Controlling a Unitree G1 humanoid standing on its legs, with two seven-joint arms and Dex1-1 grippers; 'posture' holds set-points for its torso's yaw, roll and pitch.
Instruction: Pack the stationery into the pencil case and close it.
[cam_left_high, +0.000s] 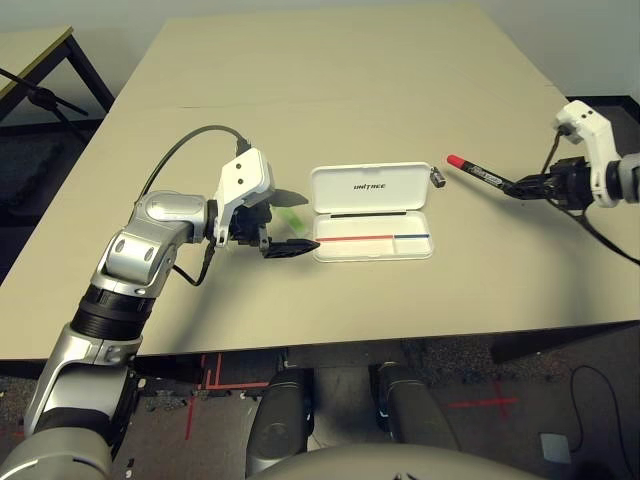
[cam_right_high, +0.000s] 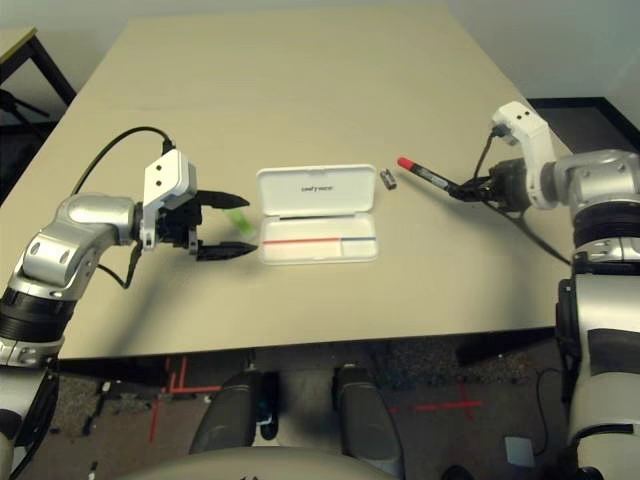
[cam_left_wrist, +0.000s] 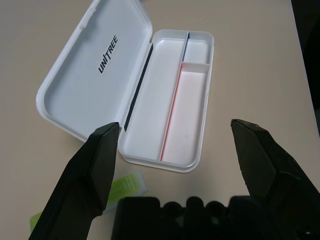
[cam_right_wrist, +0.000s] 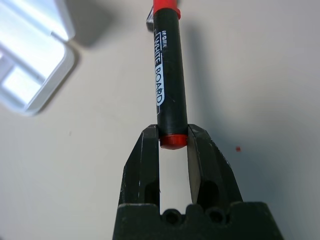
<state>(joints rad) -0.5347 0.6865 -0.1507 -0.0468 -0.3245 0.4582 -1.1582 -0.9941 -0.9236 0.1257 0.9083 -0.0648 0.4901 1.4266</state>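
**Marker gripped at the right, case lying open mid-table**

The green translucent bar (cam_left_high: 293, 218) is lying largely masked by the left gripper (cam_left_high: 296, 220), with a pale green sliver peeking out between the black fingers; in the left wrist view its far end is showing beside the left finger. The small dark-and-silver cylinder (cam_left_high: 437, 177) is sitting just off the lid's corner, at about 2 o'clock from the pencil case (cam_left_high: 371, 212), too small for its details to be made out. In the right wrist view the cylinder is mostly hiding behind the marker's red cap, and the case is being cut to one corner.

The left gripper is hovering with its fingers spread wide apart, holding nothing, at 9 o'clock from the case. The right gripper (cam_right_wrist: 173, 142) is pinching the tail end of the red whiteboard marker (cam_left_high: 477, 173), clamped tight on it, at 3 o'clock from the case and well apart from it; the red cap is pointing toward the case.

The case is lying open, its lid folded flat at 12 o'clock with the lettering facing up, and its tray is showing a red and a blue stripe.

The beige table (cam_left_high: 330, 90) is stretching away bare behind. Beyond its near edge, dark floor with red tape marks (cam_left_high: 487, 404) and a cable is showing; a second table's corner (cam_left_high: 30, 45) is sitting at 10 o'clock.
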